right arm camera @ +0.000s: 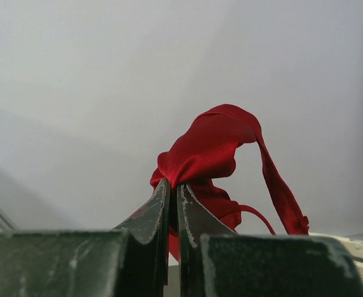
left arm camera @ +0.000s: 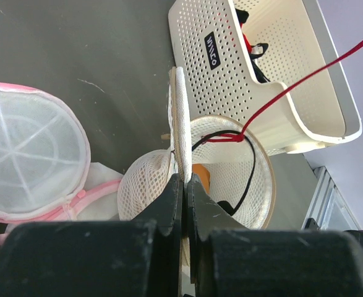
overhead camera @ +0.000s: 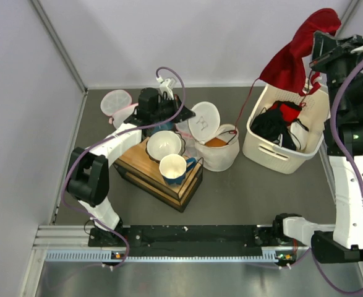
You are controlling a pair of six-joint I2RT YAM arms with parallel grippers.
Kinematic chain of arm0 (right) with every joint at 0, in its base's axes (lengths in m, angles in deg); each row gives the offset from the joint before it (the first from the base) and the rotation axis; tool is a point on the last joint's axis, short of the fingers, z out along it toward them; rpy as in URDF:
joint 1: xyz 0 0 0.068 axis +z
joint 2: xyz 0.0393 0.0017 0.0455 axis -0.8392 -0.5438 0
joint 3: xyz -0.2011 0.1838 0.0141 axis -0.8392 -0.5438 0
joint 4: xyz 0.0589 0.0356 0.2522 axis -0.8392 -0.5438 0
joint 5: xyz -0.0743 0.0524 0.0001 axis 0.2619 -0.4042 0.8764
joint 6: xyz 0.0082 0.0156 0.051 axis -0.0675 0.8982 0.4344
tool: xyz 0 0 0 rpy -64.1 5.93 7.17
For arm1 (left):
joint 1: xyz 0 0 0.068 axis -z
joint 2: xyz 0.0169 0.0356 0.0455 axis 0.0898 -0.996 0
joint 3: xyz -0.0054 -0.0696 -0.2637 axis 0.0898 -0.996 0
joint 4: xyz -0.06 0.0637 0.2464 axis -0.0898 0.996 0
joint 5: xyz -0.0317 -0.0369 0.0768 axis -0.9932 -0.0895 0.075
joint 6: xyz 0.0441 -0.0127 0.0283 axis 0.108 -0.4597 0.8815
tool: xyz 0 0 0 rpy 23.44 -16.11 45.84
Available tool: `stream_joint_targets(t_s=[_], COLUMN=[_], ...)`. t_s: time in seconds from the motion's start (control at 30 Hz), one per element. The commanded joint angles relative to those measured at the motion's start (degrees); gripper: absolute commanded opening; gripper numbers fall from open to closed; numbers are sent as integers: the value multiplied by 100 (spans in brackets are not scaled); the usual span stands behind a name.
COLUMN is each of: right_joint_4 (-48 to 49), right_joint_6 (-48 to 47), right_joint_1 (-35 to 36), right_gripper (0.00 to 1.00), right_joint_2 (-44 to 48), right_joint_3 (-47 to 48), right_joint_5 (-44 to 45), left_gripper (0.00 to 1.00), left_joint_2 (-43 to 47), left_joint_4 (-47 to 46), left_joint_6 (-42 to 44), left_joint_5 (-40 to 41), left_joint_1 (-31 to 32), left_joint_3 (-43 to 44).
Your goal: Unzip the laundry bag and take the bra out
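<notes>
Top view: the right gripper (overhead camera: pixel 316 54) hangs at one o'clock, clamped on the bra (overhead camera: pixel 292 59). Its strap (overhead camera: pixel 249 102) trails toward seven o'clock into the laundry bag (overhead camera: pixel 221 154).

Left wrist: the left gripper (left arm camera: pixel 184 185) pinches the bag's open flap (left arm camera: pixel 180 117).

Right wrist: the jaws are together on red fabric.
</notes>
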Motion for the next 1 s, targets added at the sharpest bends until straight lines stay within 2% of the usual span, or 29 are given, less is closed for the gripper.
stream_joint_targets(t_s=[0.0, 0.17, 0.47, 0.73, 0.97], right_joint_4=[239, 133, 10, -43, -69], right_joint_6=[251, 217, 322, 515, 498], right_joint_1=[-343, -571, -959, -1380, -1557], right_gripper=[0, 0, 0, 0, 0], right_joint_2=[18, -210, -395, -352, -378], right_joint_3=[458, 967, 1240, 828, 1100], right_joint_5=[33, -28, -55, -159, -239], left_gripper=[0, 0, 0, 0, 0], left_joint_2=[268, 286, 242, 224, 119], left_joint_4=[-112, -50, 108, 117, 64], left_joint_6=[88, 159, 255, 247, 133], left_joint_5=[-27, 17, 52, 52, -71], left_joint_1=[7, 7, 7, 7, 7], left_joint_3=[33, 24, 103, 173, 226])
